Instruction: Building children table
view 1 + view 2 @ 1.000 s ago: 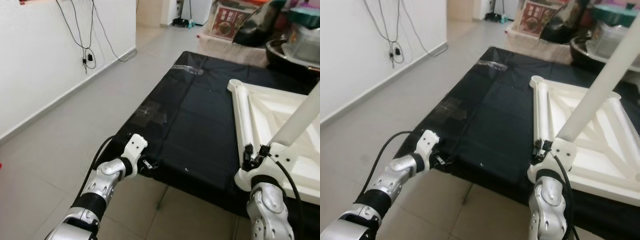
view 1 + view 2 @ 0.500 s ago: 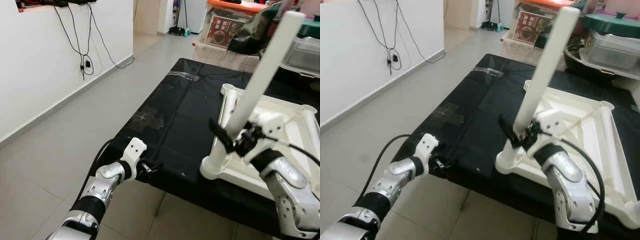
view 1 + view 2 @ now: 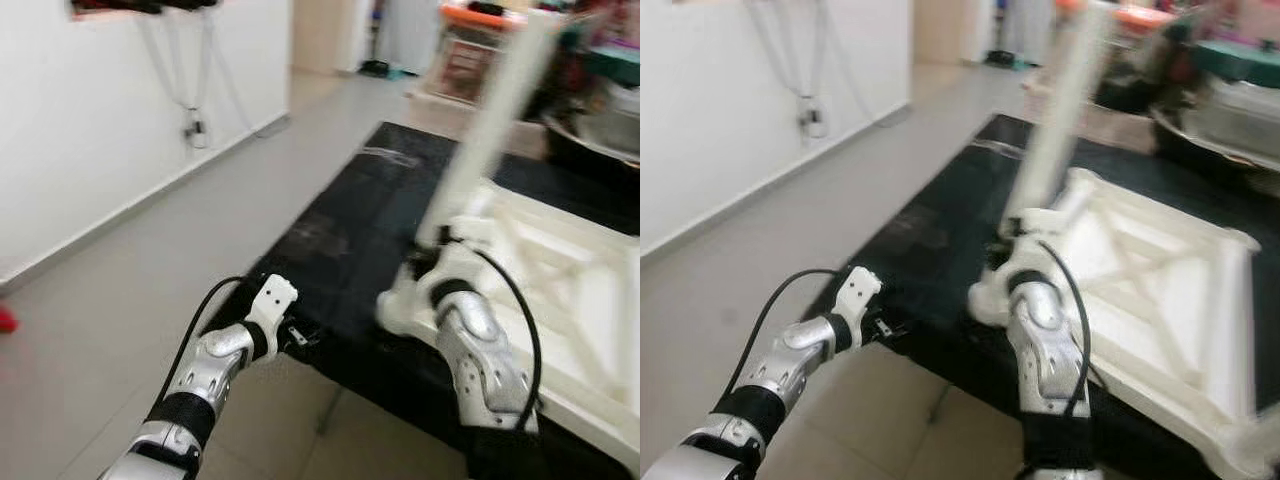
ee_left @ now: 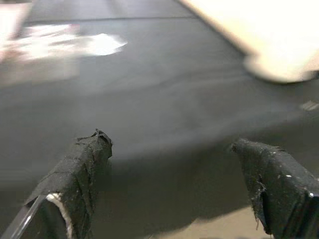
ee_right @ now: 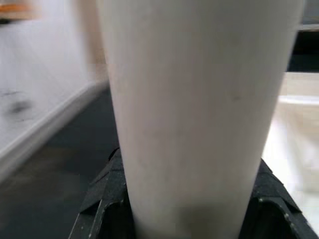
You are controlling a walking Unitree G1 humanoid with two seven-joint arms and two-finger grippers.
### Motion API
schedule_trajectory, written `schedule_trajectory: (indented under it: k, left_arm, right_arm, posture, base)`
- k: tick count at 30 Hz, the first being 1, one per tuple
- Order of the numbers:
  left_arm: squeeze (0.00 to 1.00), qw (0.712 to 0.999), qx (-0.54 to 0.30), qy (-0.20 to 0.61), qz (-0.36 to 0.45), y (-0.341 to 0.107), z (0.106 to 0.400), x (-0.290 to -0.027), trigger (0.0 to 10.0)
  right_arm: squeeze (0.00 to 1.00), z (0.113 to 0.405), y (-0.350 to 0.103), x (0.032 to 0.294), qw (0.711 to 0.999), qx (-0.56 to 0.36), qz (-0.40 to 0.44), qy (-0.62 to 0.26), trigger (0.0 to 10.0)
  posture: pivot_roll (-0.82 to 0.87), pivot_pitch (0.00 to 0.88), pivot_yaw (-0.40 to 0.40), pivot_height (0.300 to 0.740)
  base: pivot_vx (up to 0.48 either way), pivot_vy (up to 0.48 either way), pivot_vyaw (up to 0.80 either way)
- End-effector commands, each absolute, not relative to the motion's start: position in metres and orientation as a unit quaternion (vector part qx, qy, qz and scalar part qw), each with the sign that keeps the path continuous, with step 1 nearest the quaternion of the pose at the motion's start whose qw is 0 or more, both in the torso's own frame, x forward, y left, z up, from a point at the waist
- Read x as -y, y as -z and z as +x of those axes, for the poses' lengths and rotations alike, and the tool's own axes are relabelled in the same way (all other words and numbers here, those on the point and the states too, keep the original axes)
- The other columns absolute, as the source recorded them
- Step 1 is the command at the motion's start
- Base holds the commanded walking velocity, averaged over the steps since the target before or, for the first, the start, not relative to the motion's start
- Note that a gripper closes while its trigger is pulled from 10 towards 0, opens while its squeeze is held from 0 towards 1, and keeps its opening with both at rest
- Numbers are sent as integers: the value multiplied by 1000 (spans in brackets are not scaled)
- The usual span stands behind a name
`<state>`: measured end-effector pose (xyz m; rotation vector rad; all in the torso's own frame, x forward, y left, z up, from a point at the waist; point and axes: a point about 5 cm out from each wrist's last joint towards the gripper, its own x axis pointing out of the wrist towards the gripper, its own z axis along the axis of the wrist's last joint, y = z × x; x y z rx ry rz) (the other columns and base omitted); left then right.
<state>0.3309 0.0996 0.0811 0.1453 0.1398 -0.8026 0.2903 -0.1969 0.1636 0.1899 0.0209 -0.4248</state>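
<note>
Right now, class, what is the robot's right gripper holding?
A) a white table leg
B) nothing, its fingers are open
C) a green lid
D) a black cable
A: in the right wrist view the white table leg sits clamped between the black fingers of the right gripper, and the head views show it rising from the corner of the upturned white tabletop.

right gripper [image 3: 1012, 232] holding white table leg [image 3: 1058, 110], black mat [image 3: 950, 225]
</note>
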Motion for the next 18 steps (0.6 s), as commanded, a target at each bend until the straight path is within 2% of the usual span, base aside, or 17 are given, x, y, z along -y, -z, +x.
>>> schedule_trajectory:
  k: [1, 2, 4, 7, 8, 10, 11, 15, 16, 18]
  left_arm:
    - [0, 912, -70, 395, 78, -80, 330, -99, 10000]
    - [0, 912, -71, 396, 78, -79, 329, -98, 10000]
    - [0, 911, -72, 398, 78, -79, 330, -97, 10000]
    - [0, 910, -72, 401, 78, -80, 330, -97, 10000]
    - [0, 909, -73, 403, 80, -79, 330, -96, 10000]
    - [0, 908, -74, 405, 80, -79, 330, -95, 10000]
    - [0, 908, -73, 406, 79, -80, 330, -93, 10000]
    - [0, 908, -70, 405, 77, -82, 331, -92, 10000]
    - [0, 909, -69, 404, 76, -82, 331, -93, 10000]
    - [0, 909, -69, 404, 76, -82, 331, -93, 10000]
  right_arm:
    - [0, 267, -139, 227, 942, -65, 97, 316, 0]
    - [0, 260, -138, 223, 941, -73, 100, 315, 0]
    - [0, 257, -141, 210, 951, -73, 105, 283, 10000]
    - [0, 258, -148, 195, 964, -59, 120, 231, 10000]
    - [1000, 262, -155, 190, 971, -37, 127, 200, 10000]
    - [1000, 265, -163, 187, 977, -12, 131, 167, 10000]
    - [0, 275, -180, 184, 988, 24, 132, 83, 10000]
    - [0, 280, -193, 184, 991, 41, 127, 23, 10000]
    - [0, 282, -203, 186, 991, 62, 115, -26, 10000]
    - [0, 282, -203, 186, 991, 62, 115, -26, 10000]
  posture:
    - [129, 0, -129, 740]
    - [122, 0, -125, 740]
    - [115, 0, -118, 740]
    - [100, 0, -105, 740]
    - [96, 0, -103, 740]
    - [97, 0, -104, 740]
    - [105, 0, -111, 740]
    - [112, 0, -116, 740]
    - [115, 0, -118, 740]
    - [115, 0, -118, 740]
  base:
    - [0, 0, 0]
    - [0, 0, 0]
    - [0, 0, 0]
    - [0, 0, 0]
    - [0, 0, 0]
    - [0, 0, 0]
    - [0, 0, 0]
    - [0, 0, 0]
    - [0, 0, 0]
    - [0, 0, 0]
